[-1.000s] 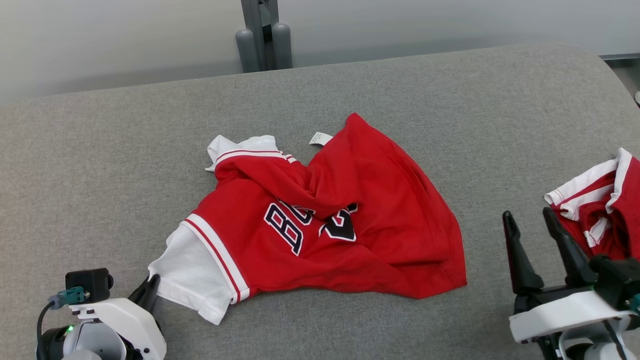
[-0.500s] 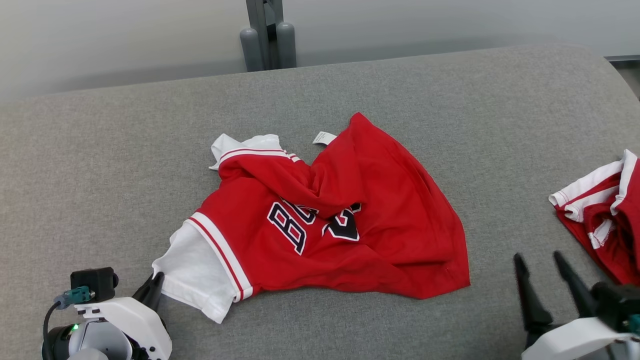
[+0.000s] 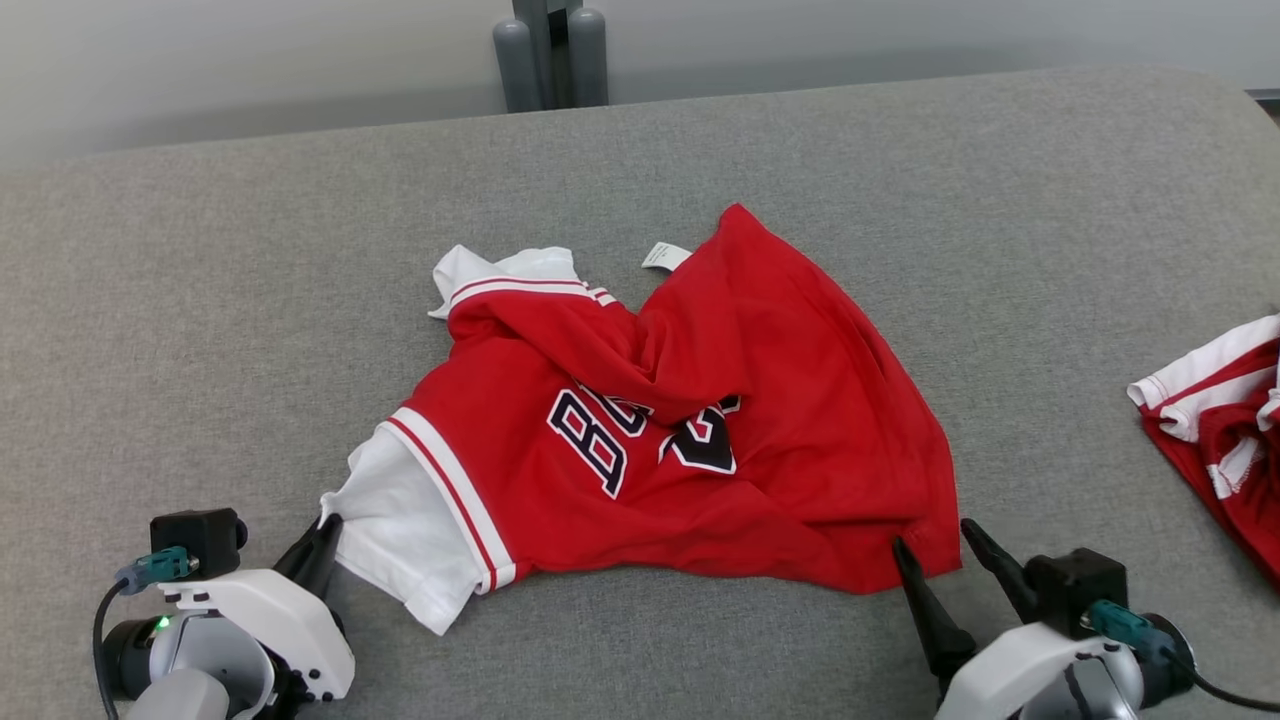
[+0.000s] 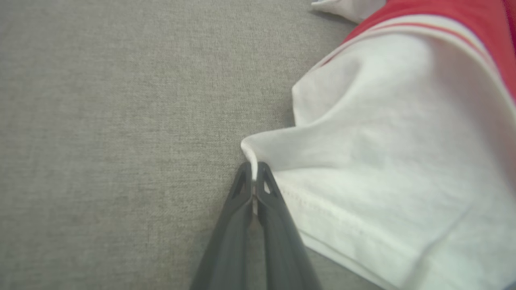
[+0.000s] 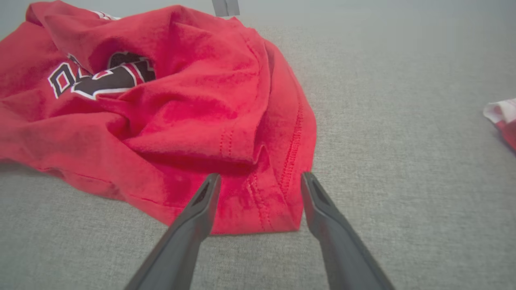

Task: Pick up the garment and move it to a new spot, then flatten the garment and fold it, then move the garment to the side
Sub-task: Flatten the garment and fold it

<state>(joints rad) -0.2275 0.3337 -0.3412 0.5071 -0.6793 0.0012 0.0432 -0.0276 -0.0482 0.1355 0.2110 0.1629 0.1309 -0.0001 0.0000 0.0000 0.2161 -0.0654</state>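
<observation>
Garment (image 3: 720,440) lies lengthwise across the frame, hem at right. Left gripper (image 3: 325,527) pinches its white sleeve (image 3: 400,530); right gripper (image 3: 932,536) is spread wide.

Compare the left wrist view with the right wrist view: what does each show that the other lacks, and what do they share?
Left wrist alone: the left gripper shut on the edge of the white sleeve. Right wrist alone: the right gripper open, its fingers either side of the red hem corner, plus the black lettering and a second garment at the far right. Shared: the red garment and the grey surface.
</observation>
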